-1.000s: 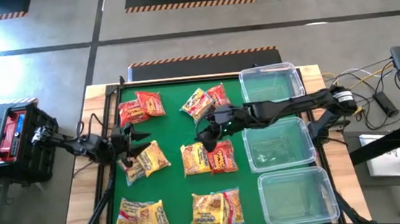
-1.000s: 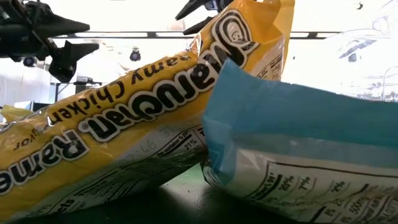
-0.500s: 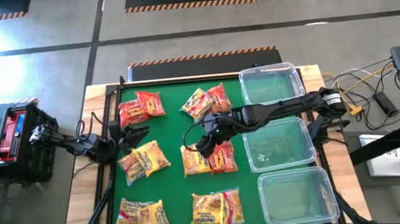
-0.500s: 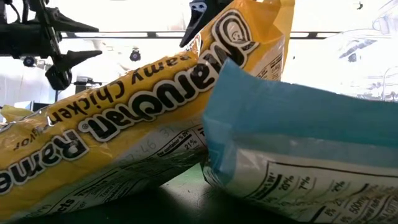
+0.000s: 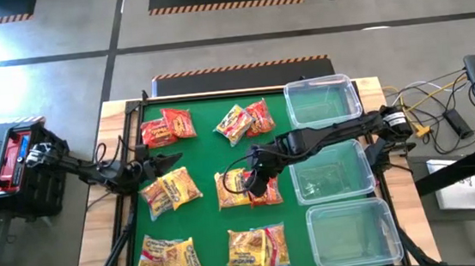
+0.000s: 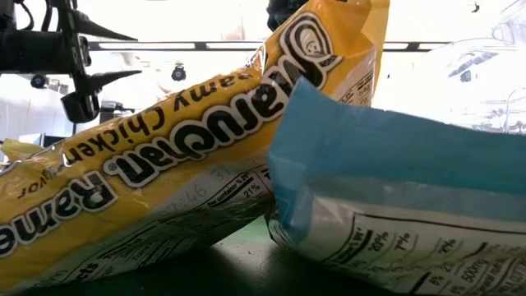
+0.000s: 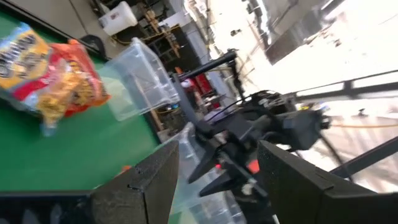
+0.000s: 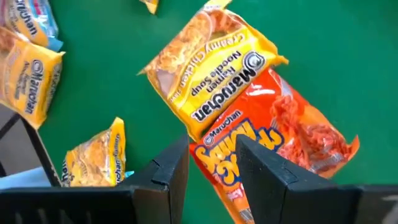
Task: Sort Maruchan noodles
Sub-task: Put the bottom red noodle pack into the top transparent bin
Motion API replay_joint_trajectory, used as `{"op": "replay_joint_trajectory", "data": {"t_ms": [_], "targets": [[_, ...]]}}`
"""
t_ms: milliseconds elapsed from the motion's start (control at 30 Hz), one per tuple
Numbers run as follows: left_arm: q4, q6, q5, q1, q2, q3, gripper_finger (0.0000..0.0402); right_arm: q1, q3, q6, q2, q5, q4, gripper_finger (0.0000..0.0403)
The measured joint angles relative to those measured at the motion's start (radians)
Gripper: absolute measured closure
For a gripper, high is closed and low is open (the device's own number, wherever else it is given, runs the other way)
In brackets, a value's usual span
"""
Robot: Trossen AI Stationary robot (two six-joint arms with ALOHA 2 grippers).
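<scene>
High view: green felt-like surface (image 5: pixel 204 144) inside a wooden frame, three clear rectangular plastic bins (image 5: pixel 323 101) lined up along its right edge, walls glossy and see-through.

Noodle packets are flat, crinkly plastic pillows with printed logos, scattered in loose pairs on the green. Red pair (image 5: pixel 166 127) at the far left. Yellow and red pair (image 5: pixel 243 120) far centre. Yellow pair (image 5: pixel 171 191) at mid left. Yellow packets (image 5: pixel 167 258) near left corner. Yellow and blue-edged packets (image 5: pixel 257 247) near centre, the same two that fill the low view close up, glossy film, blue sealed edge, nutrition print visible.

Right gripper (image 5: pixel 257 180) reaches in from the right, low over the centre pair: a yellow creamy chicken packet (image 8: pixel 210 76) overlapping a red packet (image 8: pixel 273 149), the yellow one lying on top of the red one's end. Right wrist view shows its fingers (image 8: pixel 166 168) apart, straddling the edge of the red packet, nothing clamped.

Left gripper (image 5: pixel 164 161) sits at the left edge of the surface, just above the mid-left yellow pair, pointing right. Fingers (image 7: pixel 149 180) apart, empty; left wrist view looks between them at the right arm and the bins.
</scene>
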Motion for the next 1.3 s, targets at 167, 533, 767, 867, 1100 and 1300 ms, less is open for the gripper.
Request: {"op": "replay_joint_trajectory", "data": {"t_ms": [167,533,767,867,1100,1300], "targets": [[0.09,-0.019,0.001,0.0,0.084,0.0,0.0201,0.0,0.0,-0.138,0.0,-0.002,-0.001,0.028],[0.278,-0.028,0.0,0.0,0.3,0.054,0.0201,-0.002,0.001,-0.554,0.056,0.007,0.009,0.028],[0.239,0.088,-0.002,0.0,0.439,0.217,0.0201,-0.003,0.0,-0.654,0.115,0.003,-0.031,0.028],[0.185,0.129,-0.002,0.0,0.479,0.28,0.0201,-0.003,-0.001,-0.667,0.131,-0.003,-0.045,0.028],[0.011,0.122,-0.003,0.0,0.54,0.399,0.0201,-0.003,-0.003,-0.677,0.174,-0.003,-0.061,0.028],[-0.083,0.13,0.007,-0.001,0.562,0.502,0.0201,-0.003,-0.005,-0.696,0.215,-0.005,-0.084,0.0263]]}}
